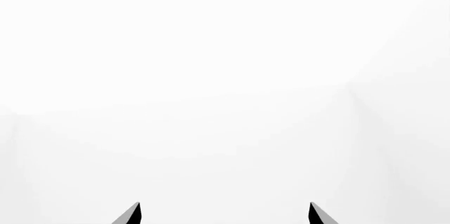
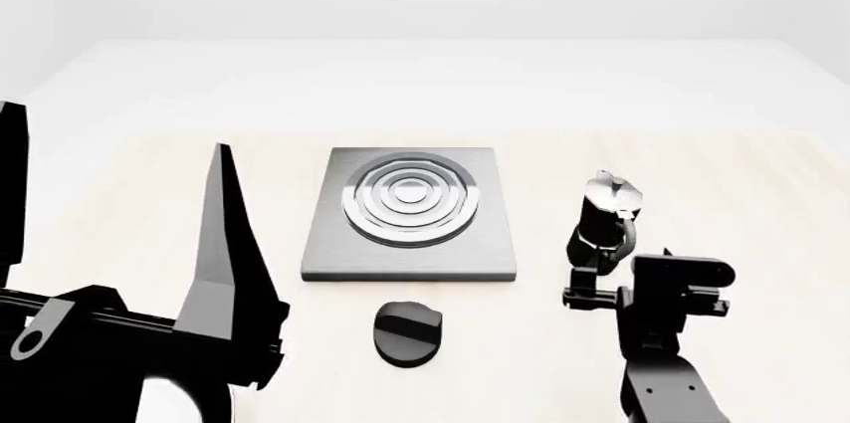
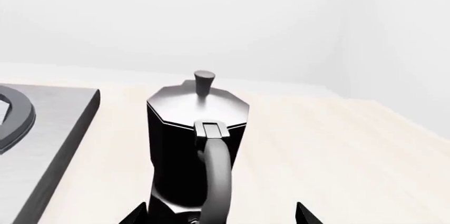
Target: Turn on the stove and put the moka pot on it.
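**Moka pot waits beside the stove, right gripper at its handle**

The moka pot, small, black-bodied with a shiny silver top and curved side handle, stands upright on the pale table, just right of the flat dark-grey stove. One pot, one stove, one round black knob. It looks rigid, smooth and likely slippery; the handle is the surest hold. The right gripper is spread around the handle, not clenched. The left gripper is spread wide, holding nothing.

Moka pot base and right end effector fingertips cut off by frame edge.
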You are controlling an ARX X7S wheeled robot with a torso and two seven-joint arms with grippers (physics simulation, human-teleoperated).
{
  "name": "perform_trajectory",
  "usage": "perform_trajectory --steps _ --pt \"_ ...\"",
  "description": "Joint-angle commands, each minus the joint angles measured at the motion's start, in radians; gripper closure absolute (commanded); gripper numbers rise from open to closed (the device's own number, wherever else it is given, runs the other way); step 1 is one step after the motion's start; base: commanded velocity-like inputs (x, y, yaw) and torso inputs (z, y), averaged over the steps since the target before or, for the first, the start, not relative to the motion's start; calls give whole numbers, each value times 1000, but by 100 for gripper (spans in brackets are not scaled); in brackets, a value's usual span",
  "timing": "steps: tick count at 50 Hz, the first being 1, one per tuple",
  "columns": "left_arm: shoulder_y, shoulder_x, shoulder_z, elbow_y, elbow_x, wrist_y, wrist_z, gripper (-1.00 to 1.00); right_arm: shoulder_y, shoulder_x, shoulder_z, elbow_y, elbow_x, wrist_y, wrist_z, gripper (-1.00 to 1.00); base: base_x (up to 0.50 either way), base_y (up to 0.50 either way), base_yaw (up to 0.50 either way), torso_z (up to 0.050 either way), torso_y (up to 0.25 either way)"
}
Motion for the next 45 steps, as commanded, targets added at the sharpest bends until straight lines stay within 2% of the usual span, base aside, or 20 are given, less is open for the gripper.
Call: perform_trajectory --steps 1,33,45 --pt "4 1 -1 -4 -1 8 2 -100 1 2 -4 -14 2 12 2 -100 0 0 0 0 0" --pt "2 2 -5 -2 -13 9 10 -100 25 -9 -18 22 4 6 -6 -100 0 0 0 0 0" --pt "6 8 -3 -15 -13 22 16 -100 53 -17 -16 113 5 -44 -16 -100 0 0 0 0 0"
